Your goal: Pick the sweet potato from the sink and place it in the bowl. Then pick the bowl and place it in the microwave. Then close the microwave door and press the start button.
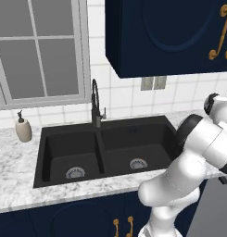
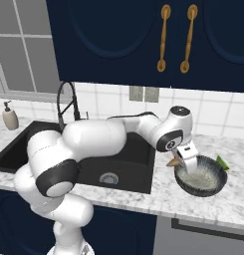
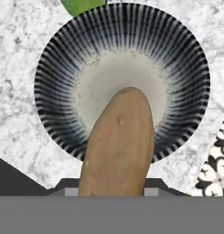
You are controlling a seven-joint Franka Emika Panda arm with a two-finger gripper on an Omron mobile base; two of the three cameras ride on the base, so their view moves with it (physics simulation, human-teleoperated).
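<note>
- tool [image 2: 185, 160] grasping sweet potato [image 3: 119, 146], above bowl [image 3: 54, 73]
- potato's long axis runs across the tool, free end pointing into the bowl's centre
- bowl on tabletop [image 2: 193, 204], right of sink [image 1: 105, 148]

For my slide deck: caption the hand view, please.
Gripper holds the sweet potato above the bowl on the counter.

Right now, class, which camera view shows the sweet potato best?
The hand view: the sweet potato looms large and unobstructed, held in the end effector above the bowl. In the right base view just a small brown tip pokes out beside the end effector at the bowl's rim. The left base view gives no clear sight of it.
</note>
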